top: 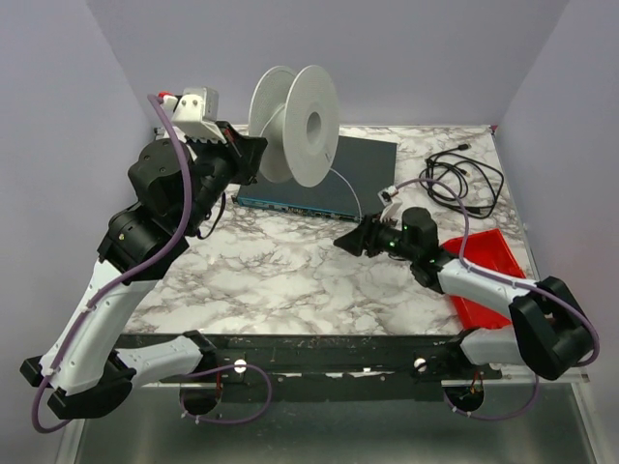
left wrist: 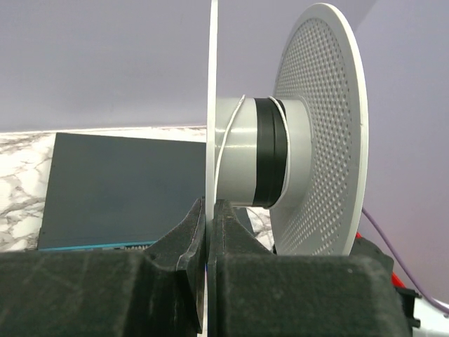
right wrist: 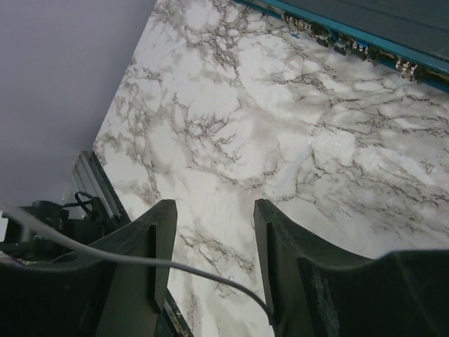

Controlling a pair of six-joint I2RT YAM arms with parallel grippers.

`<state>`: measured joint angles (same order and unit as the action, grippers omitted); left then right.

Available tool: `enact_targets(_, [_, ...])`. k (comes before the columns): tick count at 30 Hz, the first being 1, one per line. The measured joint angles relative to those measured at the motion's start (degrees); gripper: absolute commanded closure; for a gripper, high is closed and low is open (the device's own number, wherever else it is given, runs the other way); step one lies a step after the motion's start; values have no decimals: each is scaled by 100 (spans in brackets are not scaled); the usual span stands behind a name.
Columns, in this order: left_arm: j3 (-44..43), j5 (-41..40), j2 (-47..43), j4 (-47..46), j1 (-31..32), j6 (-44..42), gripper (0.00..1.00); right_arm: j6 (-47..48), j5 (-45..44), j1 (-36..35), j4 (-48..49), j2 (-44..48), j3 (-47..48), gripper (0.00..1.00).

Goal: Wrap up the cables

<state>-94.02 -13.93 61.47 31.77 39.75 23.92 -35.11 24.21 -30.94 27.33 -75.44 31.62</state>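
A white spool with two wide flanges is held up above the back of the marble table. My left gripper is shut on the rim of its near flange; in the left wrist view the jaws pinch the thin flange edge. The thin white wire runs from the hub, where a strand lies beside a black band, down to my right gripper. That gripper is open low over the table, and the wire crosses loosely between its fingers.
A flat dark box with a teal front edge lies under the spool. A coil of thicker black cords lies at the back right. A red tray sits at the right edge, partly under my right arm.
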Motion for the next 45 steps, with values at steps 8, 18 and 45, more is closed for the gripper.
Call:
enact_targets(8, [81, -522, 0, -127, 0, 105, 100, -238, 28, -111, 22, 363, -424, 56])
enact_targets(18, [343, -1141, 111, -297, -85, 256, 100, -221, -190, -352, -579, 999, -442, 99])
enact_targets(45, [-997, -1961, 3106, 76, -1158, -599, 100, 2234, -4697, -3080, -5764, 831, 5289, 99])
